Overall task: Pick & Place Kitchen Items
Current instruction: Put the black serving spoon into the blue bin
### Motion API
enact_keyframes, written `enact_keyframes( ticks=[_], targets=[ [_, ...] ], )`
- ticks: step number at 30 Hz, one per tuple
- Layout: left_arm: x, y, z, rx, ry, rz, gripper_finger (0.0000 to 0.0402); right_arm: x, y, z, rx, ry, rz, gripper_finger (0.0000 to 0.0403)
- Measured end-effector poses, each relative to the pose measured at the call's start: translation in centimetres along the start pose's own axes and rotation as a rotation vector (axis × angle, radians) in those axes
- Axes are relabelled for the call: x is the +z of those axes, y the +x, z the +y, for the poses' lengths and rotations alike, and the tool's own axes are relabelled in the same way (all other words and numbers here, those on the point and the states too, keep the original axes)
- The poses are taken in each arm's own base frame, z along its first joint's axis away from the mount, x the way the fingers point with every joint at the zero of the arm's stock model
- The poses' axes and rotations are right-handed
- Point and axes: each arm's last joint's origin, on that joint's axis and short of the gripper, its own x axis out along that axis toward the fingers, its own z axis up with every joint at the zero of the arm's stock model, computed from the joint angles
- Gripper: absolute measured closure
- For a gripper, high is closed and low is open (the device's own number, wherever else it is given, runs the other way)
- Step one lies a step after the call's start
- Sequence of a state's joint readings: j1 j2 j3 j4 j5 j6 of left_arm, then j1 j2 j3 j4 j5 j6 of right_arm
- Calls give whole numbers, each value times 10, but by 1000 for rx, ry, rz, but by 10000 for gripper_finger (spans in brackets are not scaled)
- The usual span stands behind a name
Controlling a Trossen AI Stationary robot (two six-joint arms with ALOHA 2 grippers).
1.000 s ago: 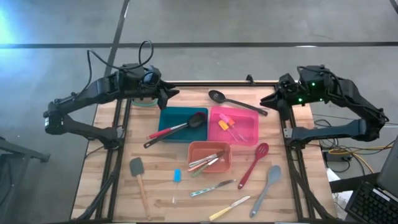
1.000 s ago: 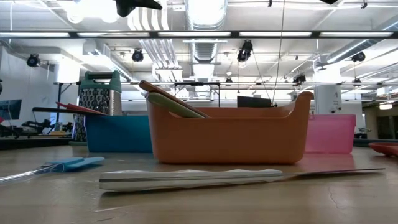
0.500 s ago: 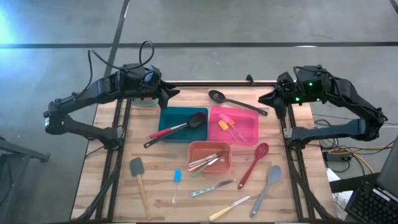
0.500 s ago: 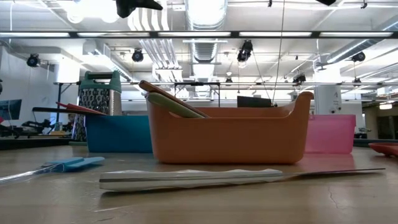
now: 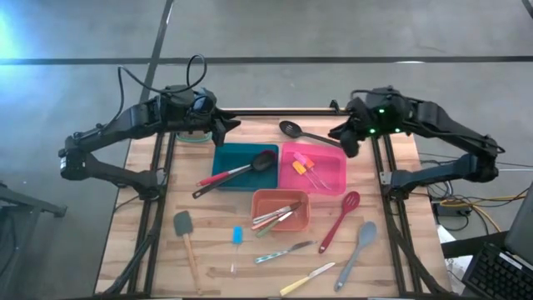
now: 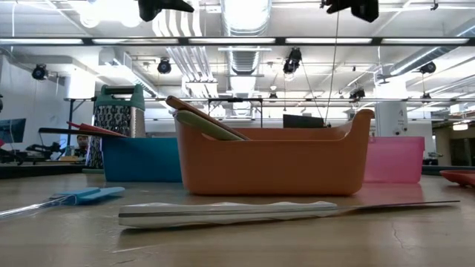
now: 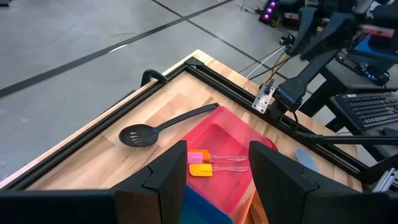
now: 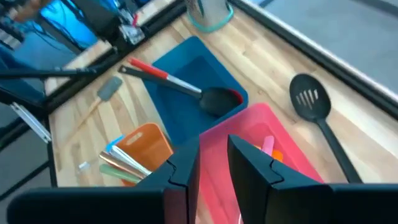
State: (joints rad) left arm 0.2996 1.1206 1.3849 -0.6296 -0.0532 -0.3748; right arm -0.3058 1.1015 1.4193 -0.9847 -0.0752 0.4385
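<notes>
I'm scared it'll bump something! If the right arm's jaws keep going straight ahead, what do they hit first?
Probably the pink tray; the right gripper points down at its far side, though depth is unclear.

This is a robotics lab or workshop hall, not a home kitchen. The wooden butcher-block table [image 5: 250, 267] stands on a bare grey concrete floor [image 5: 291, 29] crossed by a dark painted line. At table height, an open industrial ceiling shows exposed silver ventilation ducts [image 6: 245, 30], long fluorescent strip lights [image 6: 245, 41] and hanging cables. Beside the table on the right sit a black computer keyboard [image 7: 373, 109] and loose yellow and grey cables [image 5: 462, 208] on the floor.
</notes>
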Motion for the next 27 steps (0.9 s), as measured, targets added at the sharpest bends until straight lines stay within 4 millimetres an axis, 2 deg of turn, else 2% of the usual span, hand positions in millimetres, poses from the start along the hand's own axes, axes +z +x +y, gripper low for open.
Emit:
enact_keyframes(
  ticks=[6, 9, 17, 21, 27],
  targets=[
    [0, 0, 0, 0, 7, 1, 225, -1, 20, -2, -43, -16, 102, 319],
    [-1, 0, 0, 4, 8, 10, 225, -8, 20, -5, -69, -75, 180, 316],
    [-4, 0, 2, 17, 21, 44, 225, -28, 10, -15, -207, -74, 362, 329],
    [-4, 0, 2, 21, 21, 41, 225, -27, 9, -22, -393, -64, 322, 336],
    [-4, 1, 2, 29, 22, 39, 225, -15, 27, -40, -418, -29, 355, 328]
  ],
)
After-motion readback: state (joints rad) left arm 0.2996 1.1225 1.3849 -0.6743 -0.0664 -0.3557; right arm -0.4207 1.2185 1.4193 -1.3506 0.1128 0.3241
